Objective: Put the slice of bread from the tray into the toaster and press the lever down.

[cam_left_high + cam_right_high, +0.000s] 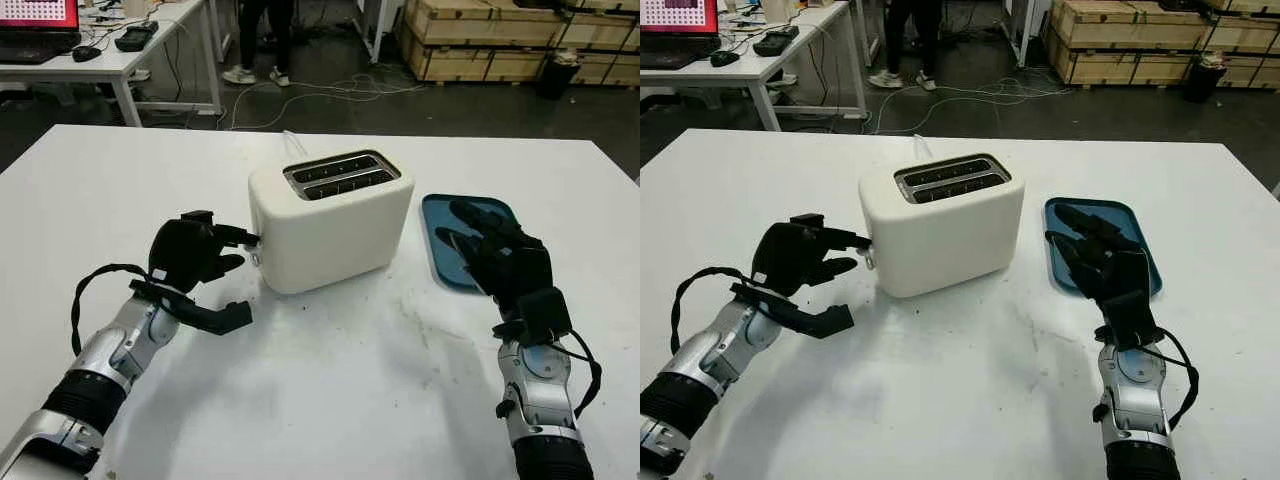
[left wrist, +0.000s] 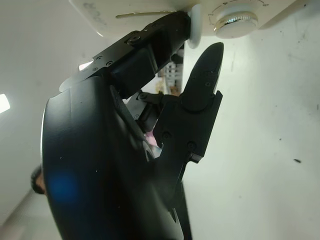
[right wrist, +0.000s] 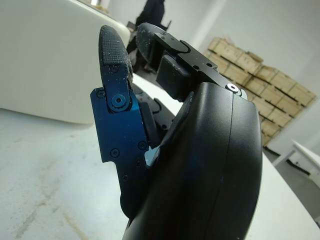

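White table (image 1: 330, 400) is carrying the toaster (image 1: 330, 225) mid-table and the blue tray (image 1: 440, 215) toward its right edge under the open right hand (image 1: 495, 250), while the left hand (image 1: 195, 255), holding nothing, is touching the lever (image 2: 194, 27) and should be pushing straight down; I cannot see any bread.

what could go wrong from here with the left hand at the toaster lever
The left hand has a finger on the lever at the end of the toaster. A sideways push could slide the toaster toward the tray, where the open right hand hovers. The finger could also slip onto the knob.
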You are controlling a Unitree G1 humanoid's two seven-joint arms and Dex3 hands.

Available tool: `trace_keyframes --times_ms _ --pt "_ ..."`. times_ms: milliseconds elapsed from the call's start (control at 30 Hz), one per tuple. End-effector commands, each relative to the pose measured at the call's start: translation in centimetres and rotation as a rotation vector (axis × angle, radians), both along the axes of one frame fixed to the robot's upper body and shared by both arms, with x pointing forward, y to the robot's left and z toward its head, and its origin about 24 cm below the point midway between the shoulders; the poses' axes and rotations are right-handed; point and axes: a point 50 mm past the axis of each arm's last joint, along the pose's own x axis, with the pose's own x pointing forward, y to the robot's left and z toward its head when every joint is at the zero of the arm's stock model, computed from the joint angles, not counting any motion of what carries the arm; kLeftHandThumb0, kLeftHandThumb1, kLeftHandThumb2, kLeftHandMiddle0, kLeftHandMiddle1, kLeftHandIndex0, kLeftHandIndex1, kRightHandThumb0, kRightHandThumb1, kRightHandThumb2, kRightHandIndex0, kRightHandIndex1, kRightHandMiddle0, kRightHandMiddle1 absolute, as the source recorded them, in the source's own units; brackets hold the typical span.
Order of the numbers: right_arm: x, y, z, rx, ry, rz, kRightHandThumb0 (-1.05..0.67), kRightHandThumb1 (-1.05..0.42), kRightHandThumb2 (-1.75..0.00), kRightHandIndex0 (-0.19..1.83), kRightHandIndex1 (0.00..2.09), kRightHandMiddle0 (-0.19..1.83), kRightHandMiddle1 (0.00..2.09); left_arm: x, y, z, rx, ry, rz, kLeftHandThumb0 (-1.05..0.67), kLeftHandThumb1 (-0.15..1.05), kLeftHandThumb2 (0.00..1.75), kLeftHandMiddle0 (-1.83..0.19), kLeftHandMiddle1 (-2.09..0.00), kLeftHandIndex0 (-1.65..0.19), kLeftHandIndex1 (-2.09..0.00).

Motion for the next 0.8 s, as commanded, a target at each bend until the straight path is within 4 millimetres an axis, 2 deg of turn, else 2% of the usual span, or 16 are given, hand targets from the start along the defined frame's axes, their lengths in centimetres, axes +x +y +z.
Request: trace_keyframes --times_ms 0,233,333,433,467,533,600,633,667,700,767 --pt "0.1 0.1 0.0 0.008 0.001 -0.002 -0.61 -0.92 -0.12 1.00 0.01 0.90 0.00 -1.5 -2.0 -3.8 0.187 0.234 -0.130 -0.22 0.82 0.00 -0.69 -1.74 -1.23 -0.01" --pt "0.2 -0.1 0.0 0.017 0.027 -0.023 -0.58 -0.92 -0.12 0.98 0.00 0.88 0.00 0.1 -1.3 0.0 0.355 0.114 -0.280 -0.24 0.75 0.00 -0.78 -1.72 -1.30 -0.03" --pt "0.2 -0.2 -0.1 0.012 0.024 -0.023 -0.59 -0.92 -0.12 0.97 0.00 0.88 0.00 0.7 -1.8 1.2 0.411 0.096 -0.361 -0.28 0.70 0.00 -0.86 -1.57 -1.34 -0.04" --pt "0.1 -0.2 -0.3 0.010 0.020 -0.023 -0.61 -0.92 -0.13 0.98 0.00 0.88 0.00 0.9 -3.1 1.3 0.418 0.132 -0.404 -0.33 0.70 0.00 -0.90 -1.40 -1.34 -0.02" --pt "0.1 -0.2 -0.3 0.014 0.020 -0.022 -0.61 -0.92 -0.13 0.99 0.01 0.88 0.00 0.9 -3.8 1.0 0.385 0.147 -0.410 -0.32 0.71 0.00 -0.90 -1.29 -1.34 -0.02" --pt "0.0 -0.3 -0.5 0.014 0.022 -0.023 -0.61 -0.92 -0.12 0.99 0.01 0.89 0.01 0.5 -5.8 -1.0 0.204 0.175 -0.390 -0.29 0.73 0.01 -0.92 -1.17 -1.34 -0.01" --pt "-0.1 -0.5 -0.5 0.012 0.024 -0.028 -0.60 -0.92 -0.12 1.00 0.01 0.90 0.01 0.0 -7.6 -3.9 0.012 0.226 -0.309 -0.25 0.78 0.01 -0.86 -1.34 -1.31 -0.01" --pt "-0.2 -0.6 -0.6 0.016 0.027 -0.032 -0.59 -0.92 -0.12 1.00 0.01 0.90 0.01 -0.6 -8.6 -5.7 -0.053 0.274 -0.253 -0.25 0.82 0.02 -0.76 -1.51 -1.27 -0.01" --pt "-0.2 -0.7 -0.6 0.013 0.032 -0.034 -0.58 -0.92 -0.12 1.00 0.01 0.90 0.01 -1.2 -9.5 -7.4 -0.101 0.340 -0.211 -0.26 0.87 0.04 -0.68 -1.58 -1.21 -0.01" --pt "-0.3 -0.9 -0.6 0.002 0.035 -0.033 -0.58 -0.92 -0.12 1.01 0.01 0.89 0.00 -2.0 -10.2 -8.7 -0.132 0.395 -0.195 -0.27 0.89 0.05 -0.65 -1.57 -1.18 -0.01" --pt "-0.2 -1.0 -0.5 -0.011 0.041 -0.026 -0.60 -0.92 -0.14 1.01 0.01 0.89 0.00 -2.9 -10.7 -9.8 -0.129 0.443 -0.207 -0.27 0.90 0.05 -0.66 -1.51 -1.18 -0.01"
